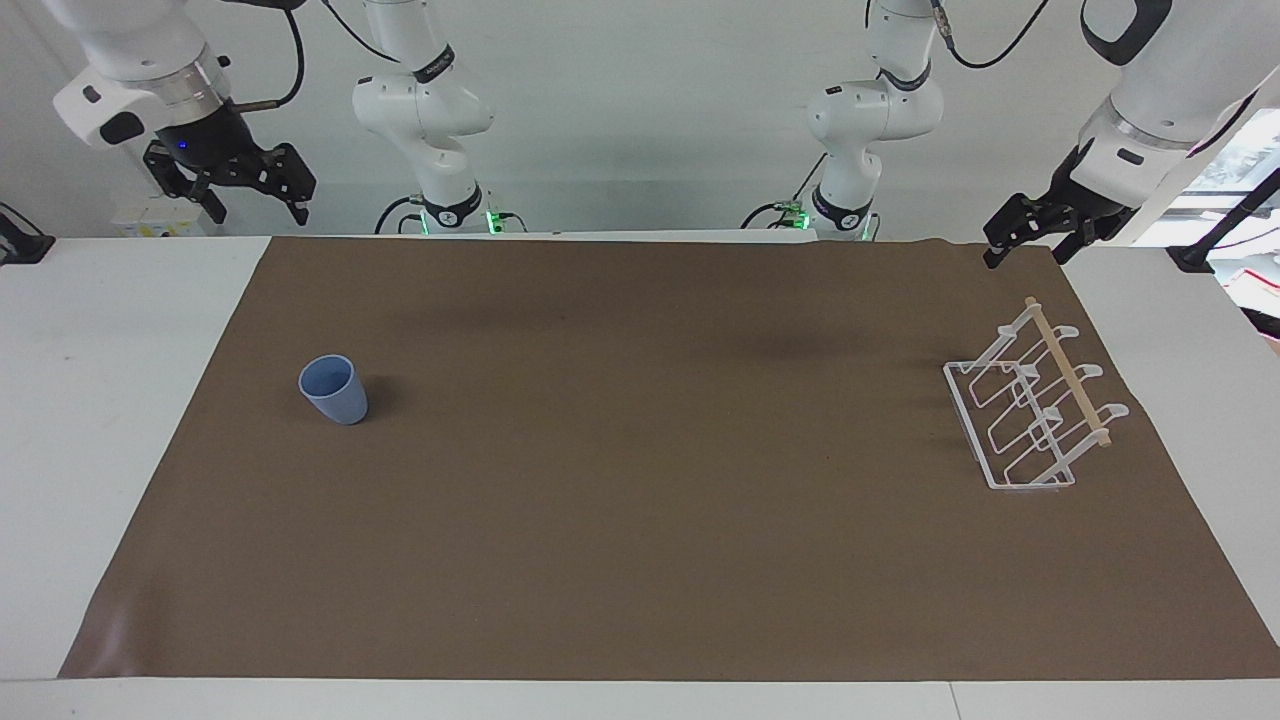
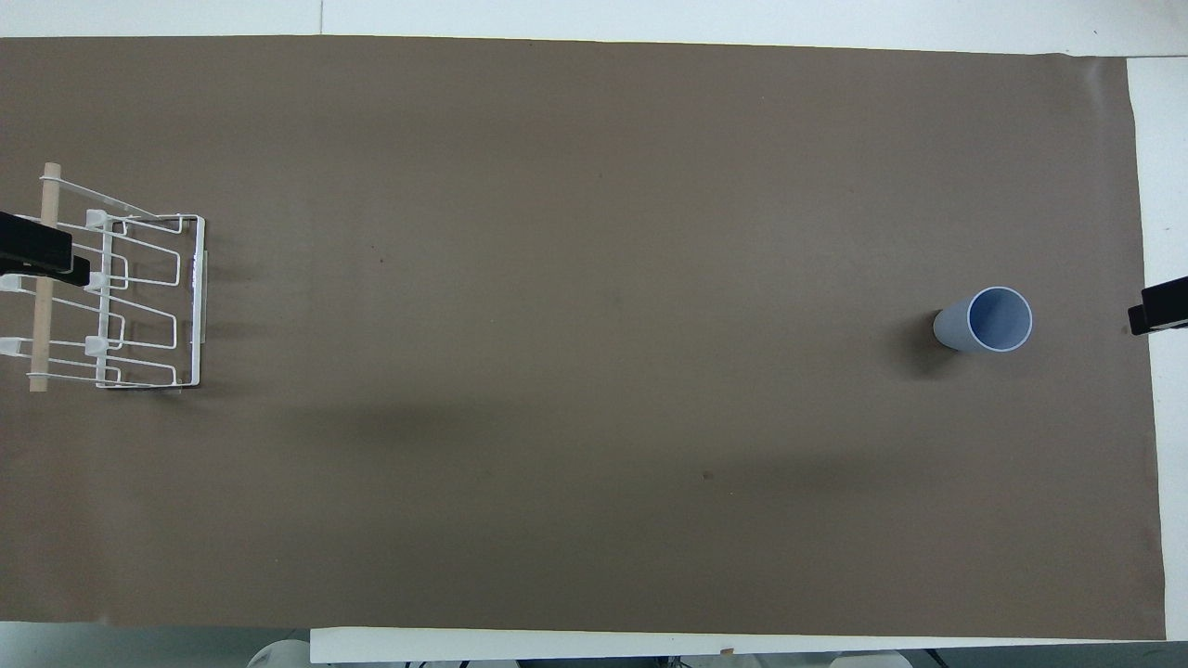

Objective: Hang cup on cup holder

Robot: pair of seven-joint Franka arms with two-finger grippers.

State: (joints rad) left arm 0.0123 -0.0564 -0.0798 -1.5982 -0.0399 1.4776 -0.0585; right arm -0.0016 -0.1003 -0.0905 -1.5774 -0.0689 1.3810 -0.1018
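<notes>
The light-blue cup (image 1: pixel 333 389) stands upright, mouth up, on the brown mat toward the right arm's end; it also shows in the overhead view (image 2: pixel 988 320). The white wire cup holder (image 1: pixel 1030 410) with its wooden rod stands toward the left arm's end, and shows in the overhead view too (image 2: pixel 121 297). No cup hangs on it. My right gripper (image 1: pixel 257 210) is open and empty, raised over the table's edge, apart from the cup. My left gripper (image 1: pixel 1035 250) is open and empty, raised over the mat's corner by the holder. Only the tips of each show in the overhead view (image 2: pixel 37 252) (image 2: pixel 1158 318).
The brown mat (image 1: pixel 640 470) covers most of the white table (image 1: pixel 110 400). Nothing else lies on it between the cup and the holder.
</notes>
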